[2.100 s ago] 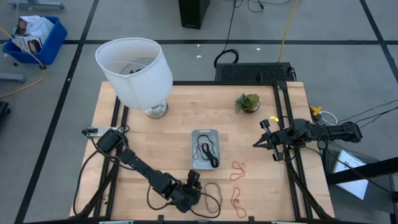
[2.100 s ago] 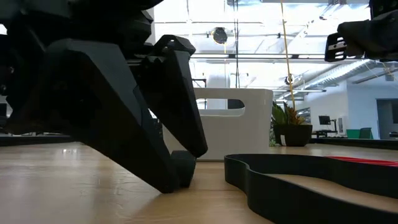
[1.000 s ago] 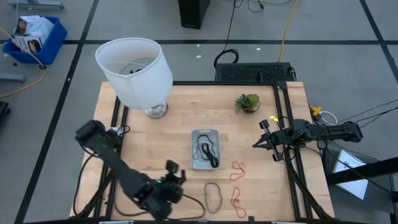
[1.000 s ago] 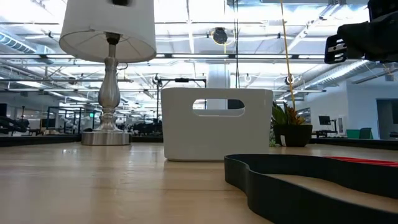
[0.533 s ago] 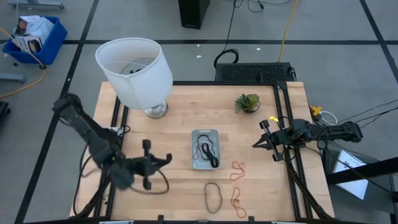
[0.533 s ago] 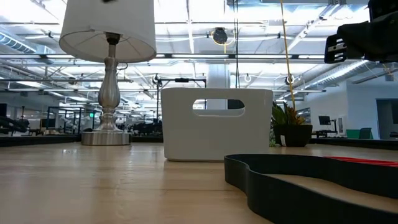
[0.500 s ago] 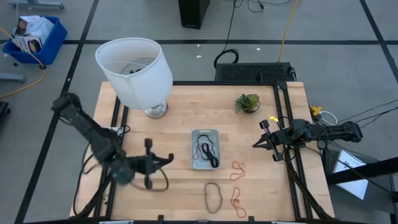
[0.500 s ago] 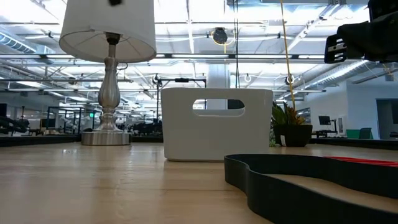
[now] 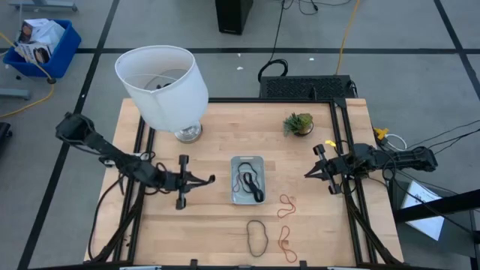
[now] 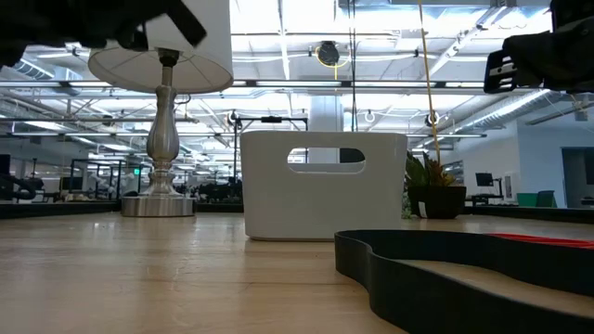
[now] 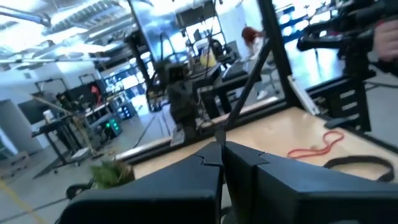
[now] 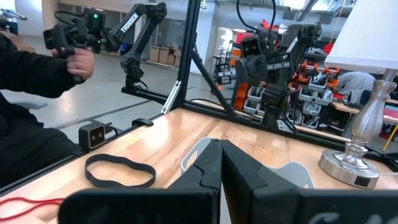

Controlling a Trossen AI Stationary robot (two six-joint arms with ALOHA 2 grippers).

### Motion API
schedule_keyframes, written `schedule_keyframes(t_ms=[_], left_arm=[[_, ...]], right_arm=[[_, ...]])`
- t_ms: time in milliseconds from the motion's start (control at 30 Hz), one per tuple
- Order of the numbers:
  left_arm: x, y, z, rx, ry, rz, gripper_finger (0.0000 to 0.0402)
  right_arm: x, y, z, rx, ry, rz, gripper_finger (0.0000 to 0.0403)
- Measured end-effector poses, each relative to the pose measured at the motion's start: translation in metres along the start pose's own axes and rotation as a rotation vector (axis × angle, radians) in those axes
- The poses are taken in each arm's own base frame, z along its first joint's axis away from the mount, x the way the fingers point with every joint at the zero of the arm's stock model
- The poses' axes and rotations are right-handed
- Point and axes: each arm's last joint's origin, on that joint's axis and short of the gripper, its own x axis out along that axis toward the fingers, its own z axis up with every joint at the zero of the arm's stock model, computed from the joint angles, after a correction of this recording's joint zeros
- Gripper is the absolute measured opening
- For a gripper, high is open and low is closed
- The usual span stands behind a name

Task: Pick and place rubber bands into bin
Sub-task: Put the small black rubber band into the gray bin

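Note:
The bin (image 9: 247, 180) is a silvery tray at the table's middle with black rubber bands (image 9: 252, 184) lying in it. On the wood nearer the front edge lie one black band (image 9: 259, 235) and two red-orange bands (image 9: 287, 205) (image 9: 286, 240). My left gripper (image 9: 211, 179) is shut and empty. It hangs level to the left of the bin and points at it. My right gripper (image 9: 307, 174) is shut and empty too. It waits off the bin's right side, by the table's right rail. The right wrist view shows the black band (image 12: 120, 171).
A white-shaded lamp (image 9: 161, 84) stands at the far left and a small potted plant (image 9: 298, 124) at the far right. Black frame rails (image 9: 341, 150) run along both sides. A person's hand holding a controller (image 12: 73, 57) shows beyond the table.
My left arm has pulled back from the table's near edge toward its left side and risen. Its gripper has turned until it lies level and points right at the bin. It has shut and stayed empty. The bands have not moved.

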Motion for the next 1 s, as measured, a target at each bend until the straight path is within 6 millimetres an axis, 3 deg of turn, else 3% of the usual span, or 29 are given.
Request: schedule_keyframes(t_ms=[167, 300, 467, 733, 1000], left_arm=[[0.005, 0.007, -0.011, -0.031, 0.045, 0.034, 0.0005], [0.019, 0.012, -0.015, -0.101, 0.093, 0.113, 0.0005], [0.056, 0.016, -0.014, -0.117, 0.205, 0.201, 0.0005], [0.122, 0.016, -0.006, -0.076, 0.453, 0.079, 0.0005], [0.155, 0.018, -0.023, -0.124, 0.516, -0.028, 0.0005]], right_arm=[[0.0, 0.0, 0.0, -0.048, -0.001, -0.001, 0.0], [0.0, 0.0, 0.0, -0.049, -0.003, -0.001, 0.0], [0.0, 0.0, 0.0, -0.052, -0.002, -0.014, 0.0], [0.0, -0.003, -0.001, -0.047, 0.019, -0.098, 0.0], [0.0, -0.003, -0.001, -0.047, 0.018, -0.098, 0.0]])
